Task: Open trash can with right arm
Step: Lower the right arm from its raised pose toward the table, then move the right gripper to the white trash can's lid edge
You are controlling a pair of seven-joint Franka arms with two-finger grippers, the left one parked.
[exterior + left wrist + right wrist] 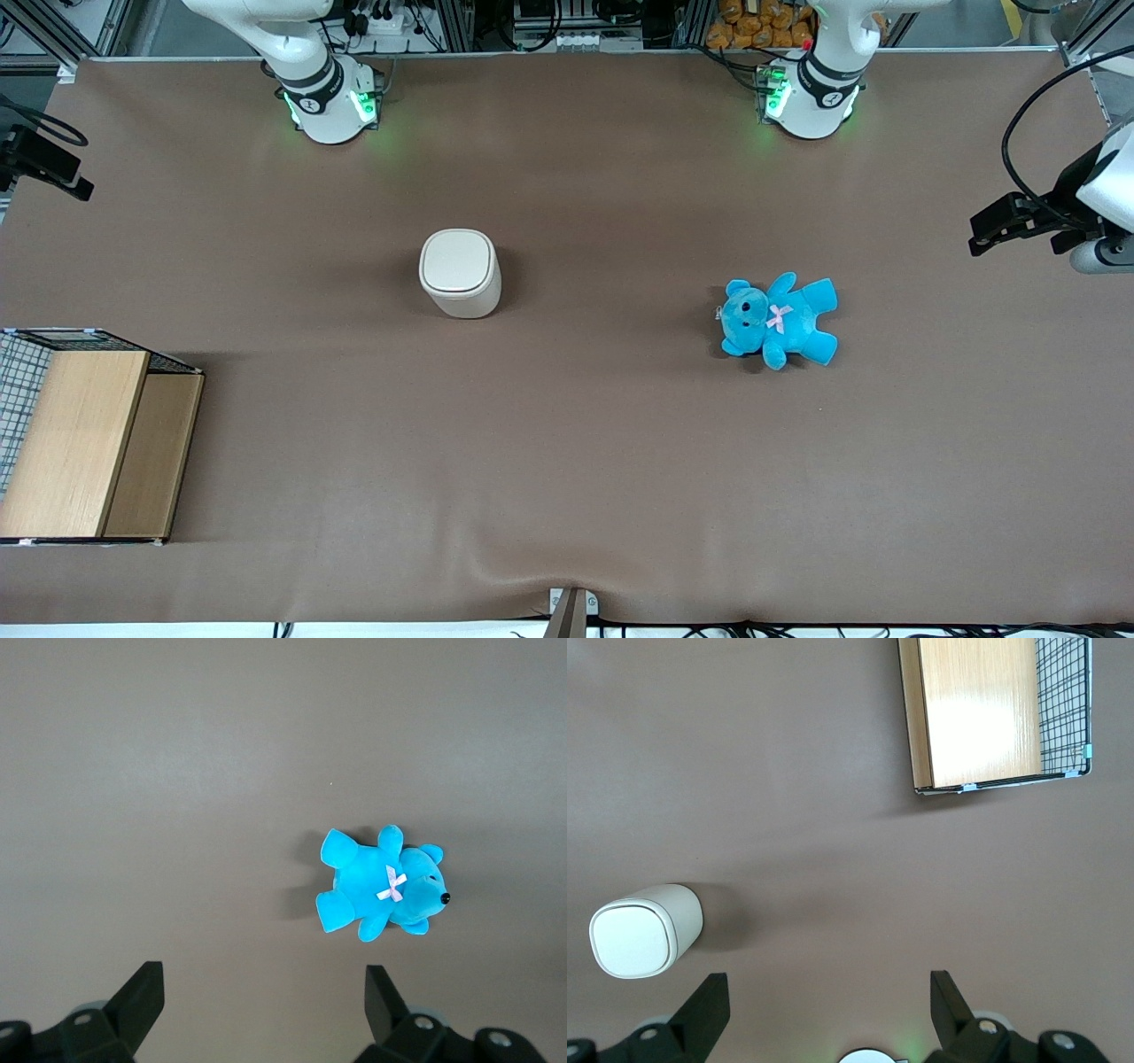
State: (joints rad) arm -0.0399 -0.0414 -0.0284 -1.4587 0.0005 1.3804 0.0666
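Observation:
The trash can (459, 273) is a small cream-white bin standing upright near the middle of the brown table, its flat lid down. It also shows in the right wrist view (645, 930). The right arm's gripper (830, 979) is open and empty, its black fingers (709, 1001) wide apart, held high above bare table. The trash can is well apart from it, off to one side of the fingers. In the front view the gripper (49, 164) shows as a black shape at the working arm's end of the table, far from the trash can.
A wooden box with wire mesh (89, 434) stands at the working arm's end, nearer the front camera than the trash can; it also shows in the right wrist view (992, 709). A blue teddy bear (778, 319) lies toward the parked arm's end.

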